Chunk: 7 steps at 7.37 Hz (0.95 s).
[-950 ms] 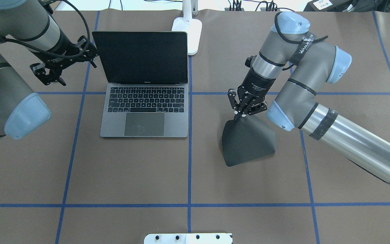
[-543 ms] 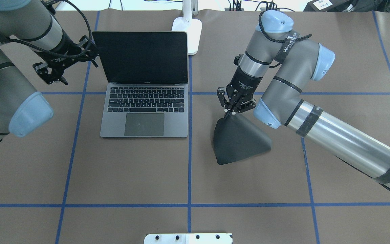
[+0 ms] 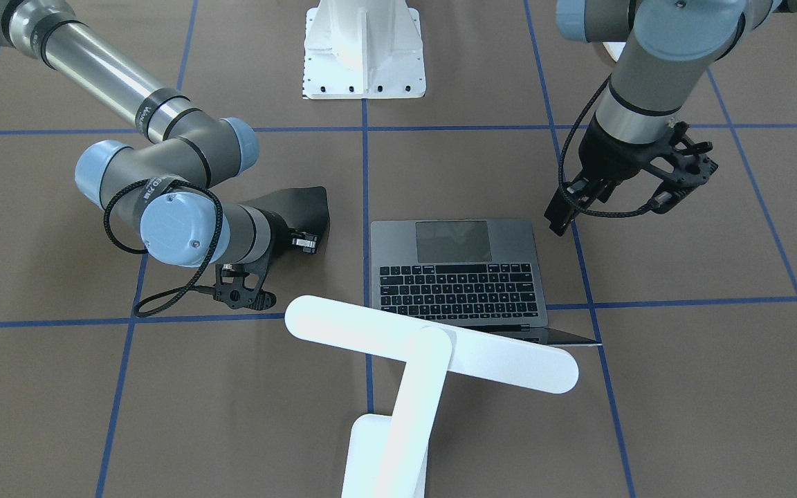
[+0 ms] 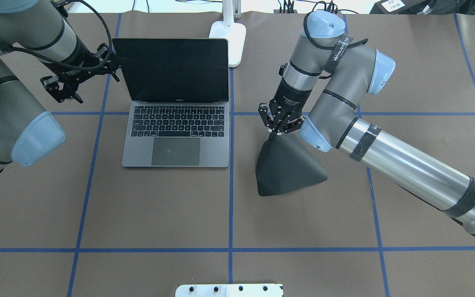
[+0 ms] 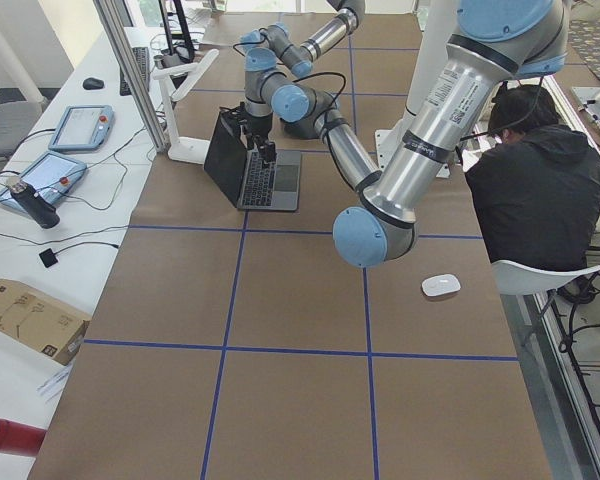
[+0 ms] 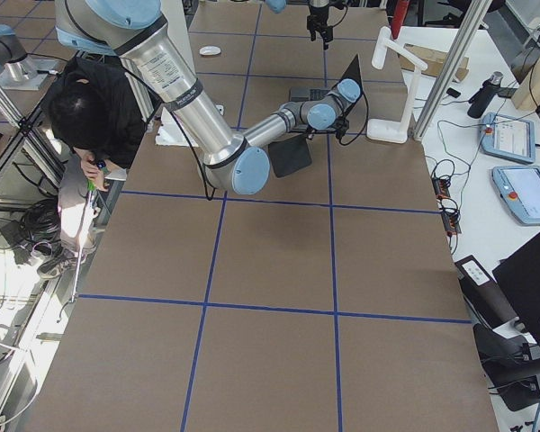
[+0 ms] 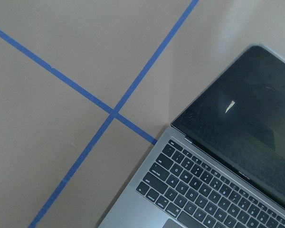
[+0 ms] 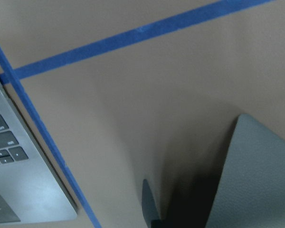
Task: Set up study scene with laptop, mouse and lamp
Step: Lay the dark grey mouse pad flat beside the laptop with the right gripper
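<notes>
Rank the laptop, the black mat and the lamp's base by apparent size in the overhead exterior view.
1. laptop, clearly largest.
2. black mat; one corner is raised, so it looks foreshortened.
3. lamp's base, smallest.

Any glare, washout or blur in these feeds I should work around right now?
Front-facing: the lamp is washed out to near-pure white and covers most of the screen of the laptop. Left wrist: sharp, one small bright reflection on the dark screen. Right wrist: soft focus, deep shadow under the lifted black mat. Overhead: even light, crisp; the right gripper pinching the mat's corner reads clearly.
</notes>
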Each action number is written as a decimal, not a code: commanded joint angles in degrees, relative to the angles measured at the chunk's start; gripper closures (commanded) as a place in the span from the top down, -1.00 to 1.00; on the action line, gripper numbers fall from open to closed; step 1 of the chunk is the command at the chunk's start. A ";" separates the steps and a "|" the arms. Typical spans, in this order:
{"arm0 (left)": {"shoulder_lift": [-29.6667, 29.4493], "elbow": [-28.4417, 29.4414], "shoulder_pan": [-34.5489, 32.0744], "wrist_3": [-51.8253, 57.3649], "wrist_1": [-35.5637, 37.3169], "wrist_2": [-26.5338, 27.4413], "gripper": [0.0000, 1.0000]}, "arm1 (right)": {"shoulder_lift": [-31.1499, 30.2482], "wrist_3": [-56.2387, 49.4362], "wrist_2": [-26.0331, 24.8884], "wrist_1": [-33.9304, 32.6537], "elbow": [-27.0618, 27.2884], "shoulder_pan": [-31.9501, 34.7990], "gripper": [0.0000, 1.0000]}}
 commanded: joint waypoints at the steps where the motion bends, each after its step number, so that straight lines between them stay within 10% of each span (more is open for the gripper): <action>1: 0.00 0.09 0.00 0.00 0.00 0.09 1.00 | 0.58 0.18 -0.33 0.00 -1.66 0.07 -1.00; 7: -0.18 0.27 0.00 0.00 -0.09 0.79 1.00 | 3.13 0.45 -0.33 0.00 -3.94 0.07 -1.00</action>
